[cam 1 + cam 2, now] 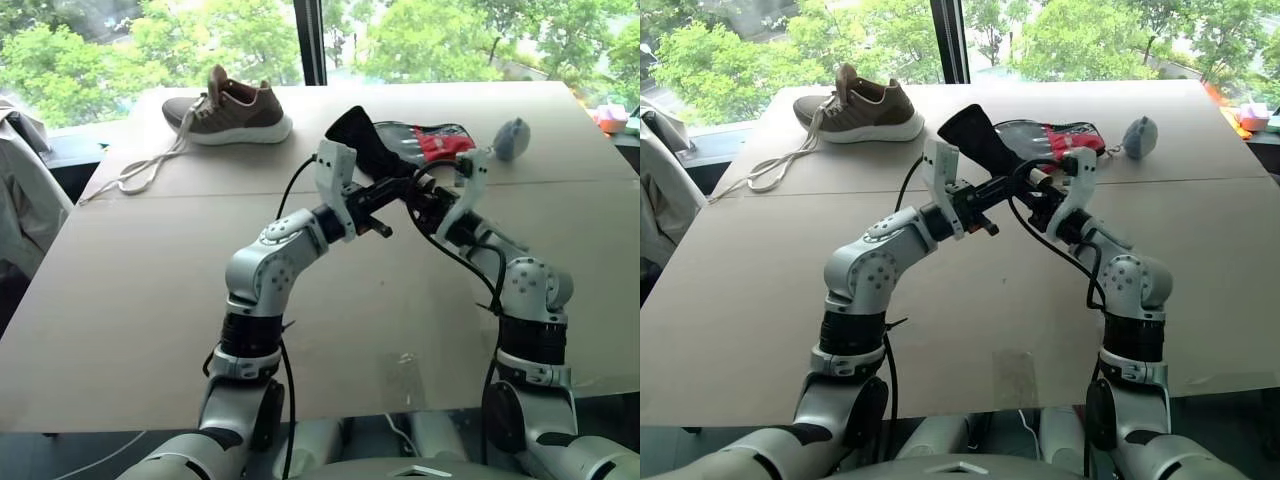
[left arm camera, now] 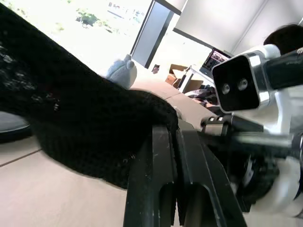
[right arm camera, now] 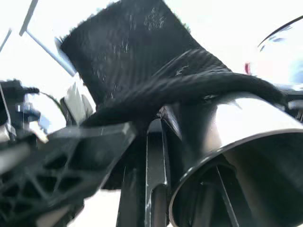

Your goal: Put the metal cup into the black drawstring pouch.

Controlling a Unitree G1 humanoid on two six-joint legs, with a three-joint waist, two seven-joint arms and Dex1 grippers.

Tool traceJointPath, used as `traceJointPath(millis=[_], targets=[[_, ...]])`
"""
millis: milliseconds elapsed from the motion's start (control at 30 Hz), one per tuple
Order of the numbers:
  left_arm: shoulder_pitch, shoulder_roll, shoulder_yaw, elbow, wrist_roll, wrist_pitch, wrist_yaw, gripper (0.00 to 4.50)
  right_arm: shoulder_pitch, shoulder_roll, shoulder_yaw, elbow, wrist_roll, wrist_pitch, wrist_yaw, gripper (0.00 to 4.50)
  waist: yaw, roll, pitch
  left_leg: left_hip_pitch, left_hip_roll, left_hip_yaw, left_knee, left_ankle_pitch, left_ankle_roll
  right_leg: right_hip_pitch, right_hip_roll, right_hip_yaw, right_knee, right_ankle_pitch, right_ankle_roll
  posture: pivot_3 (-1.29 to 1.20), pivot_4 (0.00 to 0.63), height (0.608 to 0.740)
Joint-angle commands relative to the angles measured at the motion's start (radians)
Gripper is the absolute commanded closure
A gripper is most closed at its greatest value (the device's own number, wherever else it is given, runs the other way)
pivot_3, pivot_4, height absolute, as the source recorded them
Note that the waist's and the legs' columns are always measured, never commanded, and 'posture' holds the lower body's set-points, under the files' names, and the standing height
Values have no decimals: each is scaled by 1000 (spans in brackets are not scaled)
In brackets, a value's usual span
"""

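Note:
The black drawstring pouch (image 1: 362, 140) hangs in the air over the middle of the table, standing up from between my two grippers. My left gripper (image 1: 383, 210) is shut on the pouch's edge (image 2: 85, 123). Right beside it, my right gripper (image 1: 425, 205) is shut, and in the right wrist view the metal cup (image 3: 236, 142) sits against its fingers. There the cup's open rim faces the camera and the pouch's mouth (image 3: 142, 61) drapes over the cup's top. The black fingers of the left gripper (image 3: 61, 161) lie close alongside.
A brown sneaker (image 1: 228, 108) with loose white laces lies at the table's far left. A black-and-red paddle case (image 1: 430, 140) and a small grey fuzzy pouch (image 1: 510, 138) lie behind the grippers. The tan table (image 1: 130, 290) runs wide toward the near edge.

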Motion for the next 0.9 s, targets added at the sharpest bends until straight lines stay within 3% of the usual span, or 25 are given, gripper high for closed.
traceJointPath(millis=[33,233,367,633,900], targets=[[4,1,11,3,-31,9,-9,4500,-66,53,-130,-10,178,-39,-98,4433,-10,0,0,0,0,0,0,0,0,-1,0,0,0,0,0,0,150,740],[14,4,6,-4,-74,24,-35,4500,-74,69,-139,-11,336,-26,-145,4433,-30,3,-1,0,0,0,-1,0,0,-2,0,1,1,0,0,0,150,740],[5,17,-13,-32,-117,15,-117,4500,-23,-105,140,-35,7,-149,-25,4433,-34,4,-2,0,0,1,-1,0,0,-2,0,1,1,0,0,0,150,740],[-2,43,60,-76,-296,45,-224,4500,-43,-431,458,96,-503,-666,207,4433,-47,4,-2,0,0,2,-1,0,0,-3,0,2,1,0,0,0,150,740],[-21,14,63,-56,-308,17,-197,4500,-79,-643,706,321,-1039,-1249,190,4433,-44,3,-2,0,0,2,0,0,0,-3,0,2,1,0,0,0,150,740]])
